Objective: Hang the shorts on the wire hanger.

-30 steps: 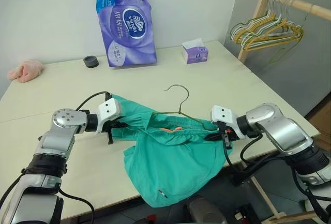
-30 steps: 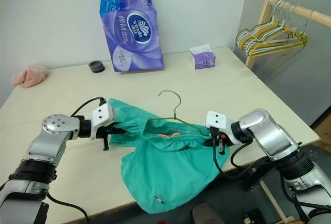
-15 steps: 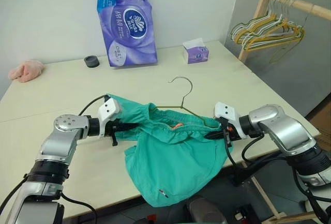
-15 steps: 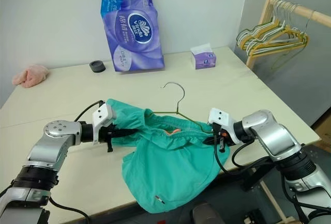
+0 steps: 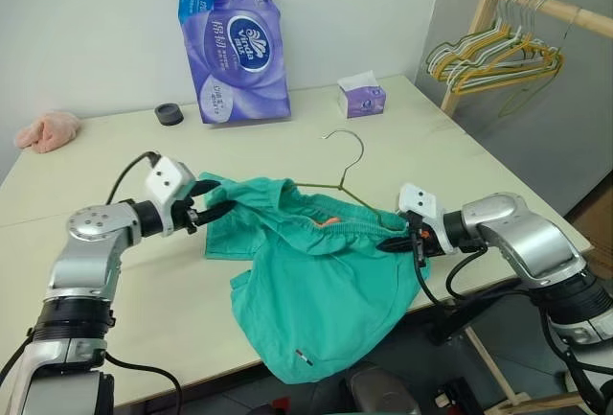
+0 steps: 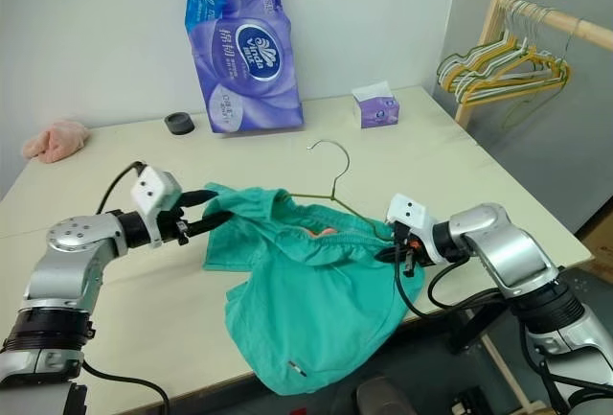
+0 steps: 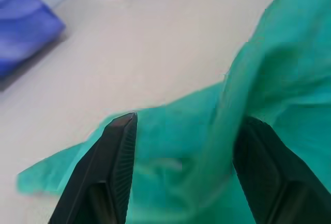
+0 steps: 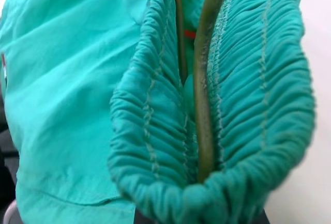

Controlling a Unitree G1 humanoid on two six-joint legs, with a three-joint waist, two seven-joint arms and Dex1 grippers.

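The teal-green shorts (image 5: 316, 281) lie crumpled at the table's near edge, one leg hanging over it. The olive wire hanger (image 5: 345, 173) is inside the waistband, its hook sticking out toward the far side. At the shorts' right end my right gripper (image 5: 400, 242) is shut on the gathered waistband (image 8: 155, 131), with the hanger wire (image 8: 202, 105) running through the fold. My left gripper (image 5: 218, 196) is open at the shorts' left end. In the left wrist view its fingers (image 7: 111, 172) stand wide apart, with loose fabric (image 7: 279, 69) between and beyond them.
A purple pack of tissue rolls (image 5: 235, 41), a black round thing (image 5: 169, 114) and a small tissue box (image 5: 361, 97) stand at the back of the table (image 5: 431, 137). A pink cloth (image 5: 48, 131) lies far left. A wooden rack with several hangers (image 5: 493, 56) stands to the right.
My left gripper has opened, let go of the shorts' left end and drawn back up and to the left. The hanger's hook has shifted to the right. The right gripper keeps its grip.
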